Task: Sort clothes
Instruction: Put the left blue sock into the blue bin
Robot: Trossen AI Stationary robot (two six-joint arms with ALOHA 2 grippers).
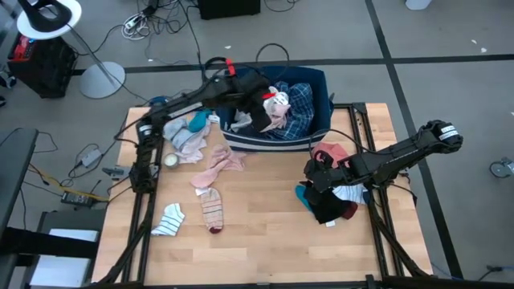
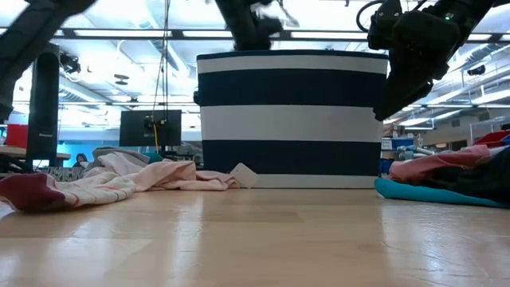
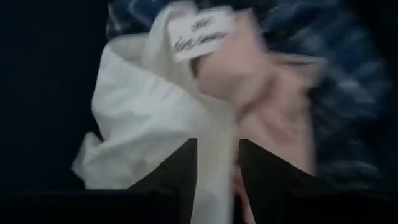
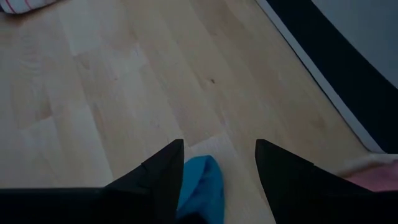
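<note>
Left end effector (image 3: pixel 217 177) hangs over the bin (image 1: pixel 317 80), fingers parted, the white and pink piece (image 3: pixel 186 118) directly beneath them. Right end effector (image 4: pixel 217 168), spread, sits over the teal garment (image 4: pixel 202 186) on the table (image 4: pixel 124 93).

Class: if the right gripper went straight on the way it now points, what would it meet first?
Probably the bare wooden table, just past the teal cloth; depth is unclear.
</note>
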